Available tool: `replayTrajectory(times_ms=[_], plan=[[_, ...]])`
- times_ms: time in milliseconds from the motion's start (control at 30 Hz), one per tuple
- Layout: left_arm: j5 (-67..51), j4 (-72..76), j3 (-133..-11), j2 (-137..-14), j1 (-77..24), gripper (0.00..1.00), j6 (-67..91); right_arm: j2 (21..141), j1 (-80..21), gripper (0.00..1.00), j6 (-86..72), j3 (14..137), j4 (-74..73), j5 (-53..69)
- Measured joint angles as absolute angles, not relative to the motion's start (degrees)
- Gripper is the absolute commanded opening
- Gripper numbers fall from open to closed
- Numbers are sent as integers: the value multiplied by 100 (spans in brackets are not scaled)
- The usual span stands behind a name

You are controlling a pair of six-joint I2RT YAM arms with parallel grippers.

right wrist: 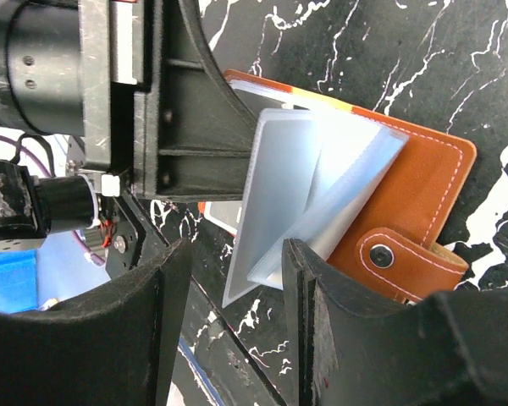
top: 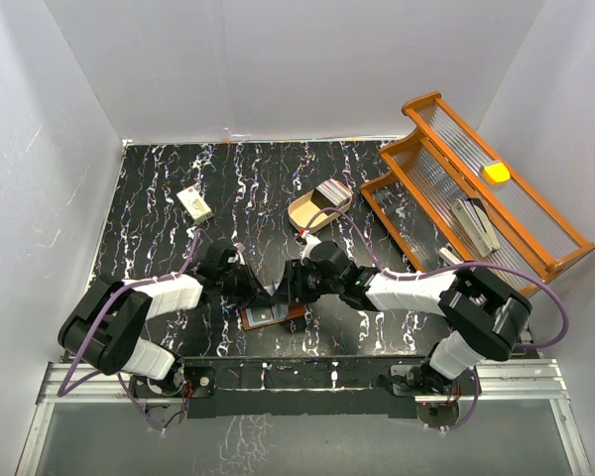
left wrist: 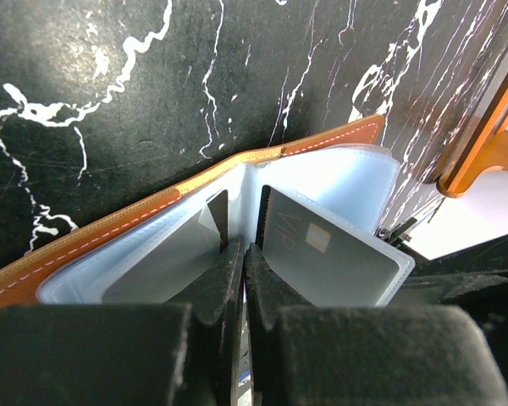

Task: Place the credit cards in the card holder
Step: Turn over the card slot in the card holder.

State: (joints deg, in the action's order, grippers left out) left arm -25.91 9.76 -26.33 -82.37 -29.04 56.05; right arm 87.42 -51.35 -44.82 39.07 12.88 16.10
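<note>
**Holder open at 6 o'clock, both arms on it**

The card holder point(top: 273, 315) lies open on the bench point(top: 159, 178) near its 6 o'clock edge, with its pale blue sleeves fanned up. The left jaws, in from 9 o'clock, are closed tight, tips down in the fold between two sleeves. One sleeve holds a grey card point(left wrist: 322, 249). The right jaws, from 3 o'clock, stand part open with a sleeve leaf between them; whether they grip it I cannot tell. The credit cards point(top: 334, 190) sit stacked in a beige tray point(top: 299, 216) at 1 o'clock from the holder.

White-and-black arms point(top: 174, 295), purple cables point(top: 506, 266), seemingly black hands point(left wrist: 244, 249)
</note>
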Motion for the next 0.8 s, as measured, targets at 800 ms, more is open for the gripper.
replayTrajectory(times_ms=[800], plan=[[-1422, -989, -3352, -7225, -2904, 24, 5266, 8930, -5135, 45, -4228, 4283, 593, 1645]])
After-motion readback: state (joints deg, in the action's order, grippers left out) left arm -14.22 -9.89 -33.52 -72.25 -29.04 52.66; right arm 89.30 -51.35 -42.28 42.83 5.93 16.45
